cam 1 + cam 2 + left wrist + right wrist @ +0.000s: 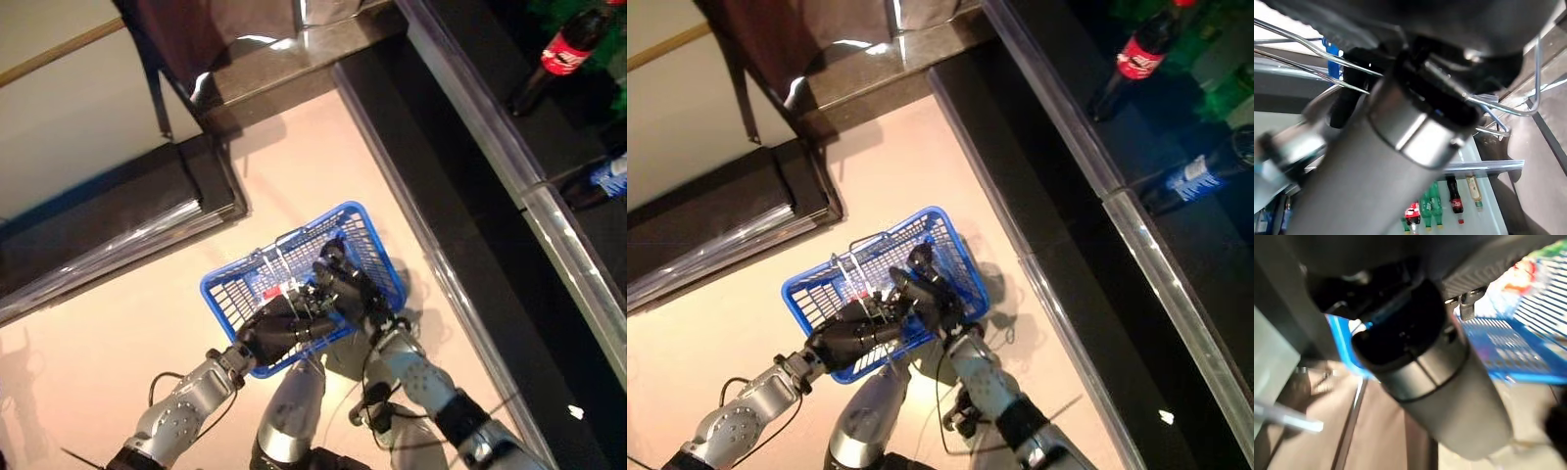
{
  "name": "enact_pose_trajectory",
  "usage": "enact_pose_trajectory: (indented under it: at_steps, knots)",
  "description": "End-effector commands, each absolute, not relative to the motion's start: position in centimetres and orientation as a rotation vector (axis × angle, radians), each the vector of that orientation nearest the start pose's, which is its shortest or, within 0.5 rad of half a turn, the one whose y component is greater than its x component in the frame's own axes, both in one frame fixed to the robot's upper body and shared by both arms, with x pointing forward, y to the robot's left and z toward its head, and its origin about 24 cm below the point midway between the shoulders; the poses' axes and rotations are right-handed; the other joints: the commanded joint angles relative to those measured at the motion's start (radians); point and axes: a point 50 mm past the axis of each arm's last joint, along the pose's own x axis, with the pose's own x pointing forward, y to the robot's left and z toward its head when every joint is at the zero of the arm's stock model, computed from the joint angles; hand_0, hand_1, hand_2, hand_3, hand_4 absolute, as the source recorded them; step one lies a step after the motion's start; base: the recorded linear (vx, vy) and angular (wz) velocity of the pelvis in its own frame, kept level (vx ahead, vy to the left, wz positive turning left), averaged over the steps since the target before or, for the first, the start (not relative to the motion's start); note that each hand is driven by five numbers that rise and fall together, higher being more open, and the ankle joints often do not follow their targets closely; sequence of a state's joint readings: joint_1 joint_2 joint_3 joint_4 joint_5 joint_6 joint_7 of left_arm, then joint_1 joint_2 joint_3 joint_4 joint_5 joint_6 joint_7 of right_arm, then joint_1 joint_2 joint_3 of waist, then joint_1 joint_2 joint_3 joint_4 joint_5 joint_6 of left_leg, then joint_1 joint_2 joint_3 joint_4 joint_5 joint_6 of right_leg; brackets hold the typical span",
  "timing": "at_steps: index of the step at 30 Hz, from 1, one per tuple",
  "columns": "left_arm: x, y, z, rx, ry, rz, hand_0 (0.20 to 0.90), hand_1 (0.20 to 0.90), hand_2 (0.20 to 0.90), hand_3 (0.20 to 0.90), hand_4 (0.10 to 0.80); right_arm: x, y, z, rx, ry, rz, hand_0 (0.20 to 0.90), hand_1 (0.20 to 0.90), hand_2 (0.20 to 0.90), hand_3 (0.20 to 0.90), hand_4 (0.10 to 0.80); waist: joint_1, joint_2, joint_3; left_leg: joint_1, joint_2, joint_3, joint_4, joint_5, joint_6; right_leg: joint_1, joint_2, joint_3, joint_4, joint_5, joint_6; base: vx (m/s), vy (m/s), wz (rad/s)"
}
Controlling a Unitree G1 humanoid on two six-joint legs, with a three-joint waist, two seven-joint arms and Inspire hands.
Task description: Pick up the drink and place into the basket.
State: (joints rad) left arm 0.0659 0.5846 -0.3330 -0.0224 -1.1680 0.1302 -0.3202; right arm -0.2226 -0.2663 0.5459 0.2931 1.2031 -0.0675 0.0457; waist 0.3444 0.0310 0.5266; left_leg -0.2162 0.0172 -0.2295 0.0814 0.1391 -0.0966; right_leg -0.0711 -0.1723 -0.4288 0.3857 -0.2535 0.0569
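Both dark hands meet over the blue basket (362,230), which sits on the pale floor (323,147) just ahead of the robot. A left hand (279,328) reaches in from the near left over the basket's near rim, and the right hand (343,284) comes in from the near right over its right side; the two hands touch or overlap above the basket's middle. Whether either hand's fingers are curled or straight cannot be told, because they bunch together there and the wrist views show mostly arm and wire. A small red and white item (277,289) lies in the basket just beside the hands, but what it is cannot be made out.

Plastic lattice forms the basket's walls, and thin metal wire handles (269,257) stand above its left part. One drink bottle (563,54) with a red label and dark contents stands well apart at the far right, on a dark shelf (480,59) behind a clear rail (509,157). Another bottle with a blue label (1190,178) stands on the same shelf nearer the robot. More green and dark bottles (1442,203) show in the left wrist view.
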Motion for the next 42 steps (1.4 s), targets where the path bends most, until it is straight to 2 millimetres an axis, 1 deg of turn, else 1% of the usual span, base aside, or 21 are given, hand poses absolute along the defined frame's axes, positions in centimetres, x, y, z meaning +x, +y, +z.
enact_pose_trajectory:
  at_steps: [1, 2, 4, 6, 7, 9, 10, 12, 14, 15, 17, 18, 20, 22, 24, 26, 29, 33, 36, 39, 42]
  knots:
    - [21.1, 12.4, 10.3, -0.809, -0.185, -0.844, 0.300, 0.300, 0.300, 0.200, 0.100, 24.8, -7.9, 2.9, 0.790, 0.208, 0.609, 0.900, 0.900, 0.900, 0.900, 0.800, -0.064, -0.006, -0.153, 0.074, -0.020, 0.085, -0.040, -0.050, 0.066, 0.005, 0.044, 0.025, -0.142, 0.183, 0.001, 0.000, -0.025, -0.30]
    - [21.1, 12.8, 9.7, -0.802, -0.181, -0.788, 0.300, 0.300, 0.300, 0.200, 0.100, 24.0, -8.2, 2.7, 0.786, 0.205, 0.622, 0.900, 0.900, 0.900, 0.900, 0.800, -0.075, -0.013, -0.167, 0.084, -0.016, 0.094, -0.051, -0.049, 0.064, 0.012, 0.050, 0.037, -0.160, 0.189, 0.006, 0.005, -0.029, -0.34]
    - [21.1, 13.4, 9.0, -0.785, -0.176, -0.715, 0.300, 0.300, 0.300, 0.200, 0.100, 23.3, -8.8, 2.7, 0.794, 0.196, 0.637, 0.900, 0.900, 0.900, 0.900, 0.800, -0.087, -0.022, -0.182, 0.096, -0.010, 0.106, -0.063, -0.047, 0.063, 0.021, 0.054, 0.051, -0.178, 0.196, 0.012, 0.010, -0.027, -0.33]
    - [21.1, 14.7, 7.7, -0.736, -0.163, -0.564, 0.300, 0.300, 0.300, 0.200, 0.100, 22.3, -9.6, 2.5, 0.814, 0.181, 0.650, 0.900, 0.900, 0.900, 0.900, 0.800, -0.112, -0.036, -0.214, 0.120, 0.003, 0.132, -0.084, -0.044, 0.059, 0.042, 0.059, 0.076, -0.210, 0.208, 0.020, 0.015, -0.027, -0.26]
    - [21.1, 14.9, 7.4, -0.729, -0.158, -0.538, 0.300, 0.300, 0.300, 0.200, 0.100, 22.2, -9.7, 2.5, 0.819, 0.180, 0.653, 0.900, 0.900, 0.900, 0.900, 0.800, -0.118, -0.037, -0.221, 0.119, 0.006, 0.134, -0.086, -0.042, 0.059, 0.042, 0.060, 0.078, -0.217, 0.212, 0.022, 0.015, -0.016, -0.29]
    - [21.2, 16.0, 5.9, -0.680, -0.115, -0.395, 0.300, 0.300, 0.300, 0.200, 0.100, 21.4, -10.0, 2.3, 0.826, 0.171, 0.668, 0.900, 0.900, 0.900, 0.900, 0.800, -0.142, -0.048, -0.250, 0.142, 0.018, 0.159, -0.108, -0.038, 0.054, 0.059, 0.063, 0.101, -0.242, 0.222, 0.028, 0.020, -0.019, -0.28]
    - [21.2, 16.3, 5.6, -0.661, -0.108, -0.360, 0.300, 0.300, 0.300, 0.200, 0.100, 21.3, -10.1, 2.2, 0.826, 0.174, 0.672, 0.900, 0.900, 0.900, 0.900, 0.800, -0.148, -0.051, -0.258, 0.146, 0.021, 0.164, -0.113, -0.038, 0.052, 0.062, 0.062, 0.107, -0.250, 0.225, 0.030, 0.029, -0.019, -0.17]
    - [20.7, 17.8, 3.3, -0.619, -0.027, -0.198, 0.300, 0.300, 0.300, 0.200, 0.100, 20.2, -10.9, 1.6, 0.815, 0.190, 0.697, 0.900, 0.900, 0.900, 0.900, 0.800, -0.180, -0.062, -0.302, 0.177, 0.041, 0.206, -0.137, -0.036, 0.043, 0.087, 0.062, 0.138, -0.285, 0.235, 0.038, 0.047, 0.002, -0.35]
    - [20.0, 19.1, 1.3, -0.562, 0.041, -0.081, 0.300, 0.300, 0.300, 0.200, 0.100, 19.2, -11.4, 0.8, 0.831, 0.205, 0.706, 0.900, 0.900, 0.900, 0.900, 0.800, -0.203, -0.067, -0.334, 0.201, 0.053, 0.237, -0.154, -0.037, 0.038, 0.105, 0.062, 0.159, -0.305, 0.240, 0.042, 0.053, 0.013, -0.46]
    - [19.8, 19.3, 0.9, -0.556, 0.056, -0.062, 0.300, 0.300, 0.300, 0.200, 0.100, 19.1, -11.5, 0.6, 0.831, 0.207, 0.705, 0.900, 0.900, 0.900, 0.900, 0.800, -0.206, -0.068, -0.339, 0.204, 0.055, 0.242, -0.157, -0.037, 0.037, 0.108, 0.062, 0.163, -0.309, 0.241, 0.043, 0.035, 0.009, -0.35]
    - [18.9, 20.4, -1.3, -0.528, 0.144, 0.045, 0.300, 0.300, 0.300, 0.200, 0.100, 18.5, -12.2, -0.4, 0.814, 0.232, 0.669, 0.900, 0.900, 0.900, 0.900, 0.800, -0.228, -0.071, -0.364, 0.222, 0.066, 0.268, -0.168, -0.038, 0.030, 0.123, 0.061, 0.180, -0.325, 0.244, 0.047, 0.021, 0.012, -0.33]
    - [18.6, 20.8, -1.9, -0.522, 0.164, 0.065, 0.300, 0.300, 0.300, 0.200, 0.100, 18.3, -12.5, -0.7, 0.815, 0.241, 0.659, 0.900, 0.900, 0.900, 0.900, 0.800, -0.233, -0.072, -0.370, 0.226, 0.068, 0.275, -0.169, -0.040, 0.029, 0.127, 0.060, 0.184, -0.330, 0.245, 0.048, 0.028, 0.009, -0.22]
    - [17.3, 22.1, -4.2, -0.514, 0.281, 0.176, 0.300, 0.300, 0.300, 0.200, 0.100, 17.3, -13.8, -2.2, 0.838, 0.284, 0.581, 0.900, 0.900, 0.900, 0.900, 0.800, -0.257, -0.074, -0.394, 0.241, 0.081, 0.301, -0.169, -0.047, 0.021, 0.141, 0.058, 0.199, -0.347, 0.249, 0.052, 0.029, 0.008, -0.16]
    - [16.0, 23.0, -6.3, -0.497, 0.356, 0.247, 0.300, 0.300, 0.300, 0.200, 0.100, 16.4, -14.9, -4.0, 0.813, 0.339, 0.490, 0.900, 0.900, 0.900, 0.900, 0.800, -0.278, -0.075, -0.411, 0.252, 0.090, 0.322, -0.169, -0.052, 0.016, 0.151, 0.054, 0.211, -0.360, 0.253, 0.057, 0.022, 0.011, -0.21]
    - [15.0, 23.3, -7.9, -0.473, 0.429, 0.300, 0.300, 0.300, 0.300, 0.200, 0.100, 15.6, -15.9, -5.6, 0.772, 0.410, 0.397, 0.900, 0.900, 0.900, 0.900, 0.800, -0.294, -0.075, -0.423, 0.259, 0.097, 0.340, -0.169, -0.057, 0.011, 0.158, 0.050, 0.218, -0.372, 0.256, 0.060, 0.013, 0.004, -0.15]
    - [13.0, 23.8, -10.8, -0.474, 0.561, 0.413, 0.300, 0.300, 0.300, 0.200, 0.100, 14.1, -17.7, -8.8, 0.695, 0.531, 0.205, 0.900, 0.900, 0.900, 0.900, 0.800, -0.318, -0.074, -0.440, 0.269, 0.105, 0.363, -0.169, -0.064, 0.004, 0.167, 0.042, 0.228, -0.390, 0.263, 0.067, 0.019, 0.000, -0.31]
    - [11.7, 23.8, -12.8, -0.418, 0.671, 0.474, 0.300, 0.300, 0.300, 0.200, 0.100, 12.4, -18.8, -12.0, 0.595, 0.699, 0.043, 0.900, 0.900, 0.900, 0.900, 0.800, -0.334, -0.070, -0.449, 0.279, 0.114, 0.384, -0.169, -0.072, -0.001, 0.175, 0.033, 0.231, -0.405, 0.271, 0.072, 0.004, 0.001, -0.16]
    - [10.1, 23.8, -14.3, -0.403, 0.782, 0.541, 0.300, 0.300, 0.300, 0.200, 0.100, 9.8, -20.6, -14.6, 0.411, 0.878, -0.098, 0.900, 0.900, 0.900, 0.900, 0.800, -0.338, -0.064, -0.453, 0.294, 0.118, 0.401, -0.169, -0.082, -0.004, 0.185, 0.024, 0.233, -0.418, 0.278, 0.076, 0.017, 0.003, -0.16]
    - [8.3, 23.8, -15.4, -0.408, 0.880, 0.621, 0.300, 0.300, 0.300, 0.200, 0.100, 6.9, -21.4, -16.2, 0.167, 1.083, -0.111, 0.900, 0.900, 0.900, 0.900, 0.800, -0.336, -0.057, -0.455, 0.304, 0.122, 0.409, -0.169, -0.093, -0.006, 0.188, 0.017, 0.234, -0.422, 0.276, 0.079, 0.018, 0.001, -0.20]
    - [7.7, 23.7, -15.7, -0.410, 0.905, 0.649, 0.300, 0.300, 0.300, 0.200, 0.100, 6.0, -21.2, -16.6, 0.105, 1.141, -0.100, 0.900, 0.900, 0.900, 0.900, 0.800, -0.333, -0.056, -0.454, 0.306, 0.122, 0.408, -0.169, -0.097, -0.006, 0.189, 0.015, 0.234, -0.420, 0.273, 0.080, 0.007, -0.006, -0.04]
    - [7.5, 23.7, -15.8, -0.413, 0.907, 0.645, 0.300, 0.300, 0.300, 0.200, 0.100, 5.3, -21.1, -16.9, 0.112, 1.176, -0.112, 0.900, 0.900, 0.900, 0.900, 0.800, -0.335, -0.054, -0.455, 0.306, 0.121, 0.410, -0.169, -0.101, -0.004, 0.187, 0.014, 0.236, -0.419, 0.271, 0.080, 0.008, -0.004, -0.04]
